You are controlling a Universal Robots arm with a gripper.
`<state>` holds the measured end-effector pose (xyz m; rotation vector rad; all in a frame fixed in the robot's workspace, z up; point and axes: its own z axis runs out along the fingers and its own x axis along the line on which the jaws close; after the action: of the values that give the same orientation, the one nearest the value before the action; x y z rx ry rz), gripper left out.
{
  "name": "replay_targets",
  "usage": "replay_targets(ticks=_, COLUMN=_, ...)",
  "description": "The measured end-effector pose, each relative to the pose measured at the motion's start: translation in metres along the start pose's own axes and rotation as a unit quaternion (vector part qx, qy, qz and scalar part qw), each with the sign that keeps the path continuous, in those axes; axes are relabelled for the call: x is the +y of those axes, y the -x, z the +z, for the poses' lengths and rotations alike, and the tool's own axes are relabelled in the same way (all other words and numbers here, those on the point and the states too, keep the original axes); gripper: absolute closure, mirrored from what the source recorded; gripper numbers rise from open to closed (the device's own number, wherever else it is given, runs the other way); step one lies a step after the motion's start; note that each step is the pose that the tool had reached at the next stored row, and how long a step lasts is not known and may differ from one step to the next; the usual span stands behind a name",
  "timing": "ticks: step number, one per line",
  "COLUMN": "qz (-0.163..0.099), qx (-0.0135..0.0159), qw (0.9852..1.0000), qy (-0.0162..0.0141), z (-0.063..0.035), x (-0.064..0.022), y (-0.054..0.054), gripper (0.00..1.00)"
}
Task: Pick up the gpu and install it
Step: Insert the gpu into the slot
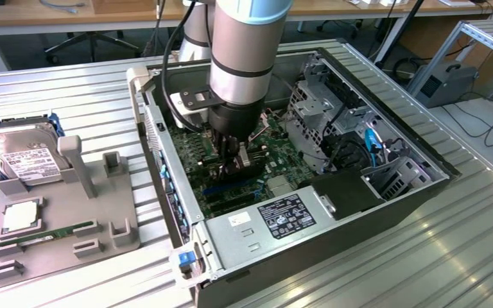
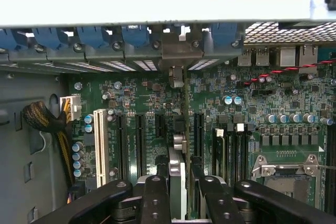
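Green motherboard [image 2: 157,103] filled the open PC case [image 1: 400,192], which lay on its side on a ribbed metal table [image 1: 75,96]. The arm reached down into the case, and its end effector [image 2: 178,182] was closed narrowly on the gpu [image 2: 177,166], held on edge between the two black fingers [image 2: 155,198]. The card stood directly over the row of long expansion slots [image 2: 139,145], its pale bracket end pointing toward the rear openings of the case.

Risk, as a judgement: the card looked not fully seated. If its edge sat slightly off the slot, or the bracket caught the rear frame, pushing down could bend the card, tilt it in the grip, or stress the board. Nearby capacitors [image 2: 231,99] could also be struck.
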<state>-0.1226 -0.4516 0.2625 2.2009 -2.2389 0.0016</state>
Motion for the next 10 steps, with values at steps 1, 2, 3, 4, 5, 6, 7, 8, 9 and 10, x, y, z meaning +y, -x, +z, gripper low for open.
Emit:
replay_targets(ticks=1, qz=0.000, qx=0.0000, qw=1.0000, qy=0.0000, z=0.0000, x=0.0000, y=0.0000, gripper=0.73)
replay_targets(ticks=2, qz=0.000, qx=0.0000, qw=1.0000, qy=0.0000, z=0.0000, x=0.0000, y=0.0000, gripper=0.73)
replay_targets(ticks=3, qz=0.000, qx=0.0000, qw=1.0000, qy=0.0000, z=0.0000, x=0.0000, y=0.0000, gripper=0.73)
replay_targets(ticks=4, qz=0.000, qx=0.0000, qw=1.0000, qy=0.0000, z=0.0000, x=0.0000, y=0.0001, gripper=0.73)
replay_targets(ticks=5, qz=-0.001, qx=0.0001, qw=1.0000, qy=0.0000, z=-0.0001, x=0.0000, y=0.0002, gripper=0.73)
replay_targets(ticks=6, qz=-0.001, qx=0.0000, qw=1.0000, qy=0.0000, z=0.0000, x=0.0000, y=0.0004, gripper=0.73)
replay_targets(ticks=7, qz=-0.001, qx=0.0000, qw=1.0000, qy=0.0000, z=0.0000, x=0.0000, y=0.0004, gripper=0.73)
replay_targets(ticks=8, qz=-0.001, qx=0.0001, qw=1.0000, qy=0.0000, z=0.0001, x=0.0000, y=0.0004, gripper=0.73)
replay_targets(ticks=9, qz=-0.001, qx=0.0000, qw=1.0000, qy=0.0000, z=0.0006, x=0.0000, y=0.0005, gripper=0.73)
replay_targets(ticks=10, qz=-0.001, qx=0.0000, qw=1.0000, qy=0.0000, z=0.0011, x=0.0000, y=0.0005, gripper=0.73)
